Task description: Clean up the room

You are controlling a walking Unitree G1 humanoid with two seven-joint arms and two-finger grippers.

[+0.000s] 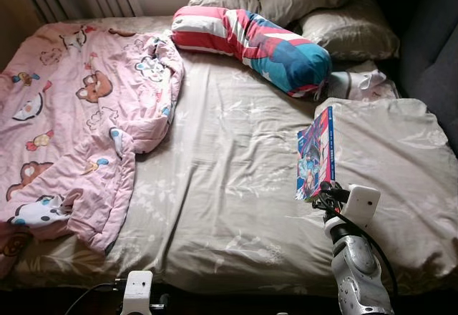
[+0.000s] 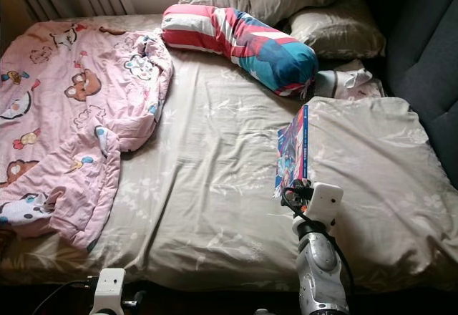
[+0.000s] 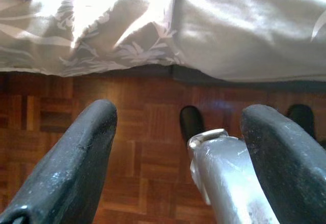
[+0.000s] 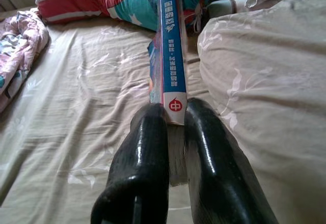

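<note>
Above the near right of the bed (image 1: 236,207) our right gripper (image 4: 175,127) clamps a thin book (image 1: 315,154) upright by its lower spine, stiff, light, probably glossy, best pinched there; left gripper (image 3: 178,147) hangs open.

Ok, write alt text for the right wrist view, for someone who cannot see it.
The right gripper clamps its two black fingers on the lower end of a blue-spined book, held upright on edge above a beige bed sheet. Beyond the book lie a striped red, white and blue bolster pillow and a rumpled pink blanket; a beige quilt is heaped alongside.
</note>
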